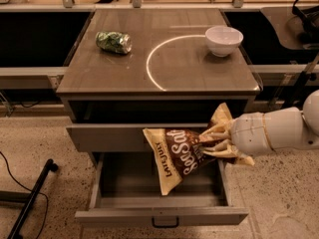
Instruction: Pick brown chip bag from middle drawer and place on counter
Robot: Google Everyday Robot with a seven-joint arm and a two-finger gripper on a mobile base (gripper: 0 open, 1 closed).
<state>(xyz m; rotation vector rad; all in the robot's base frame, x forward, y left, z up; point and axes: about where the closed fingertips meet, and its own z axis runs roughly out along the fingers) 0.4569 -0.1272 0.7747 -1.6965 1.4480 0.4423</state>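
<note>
The brown chip bag, dark brown with cream ends and cream lettering, hangs tilted in the air above the open middle drawer. My gripper reaches in from the right and is shut on the bag's right end, level with the front of the open drawer above. The middle drawer is pulled out, with a low grey front panel and a dark curved handle; the part of its inside that shows holds nothing. The grey-brown counter with a pale arc line lies above and behind the gripper.
A small green shiny can lies at the counter's left rear. A white bowl stands at its right rear. An open grey drawer with a taller front sits above the middle one. A black stand leg lies on the floor at left.
</note>
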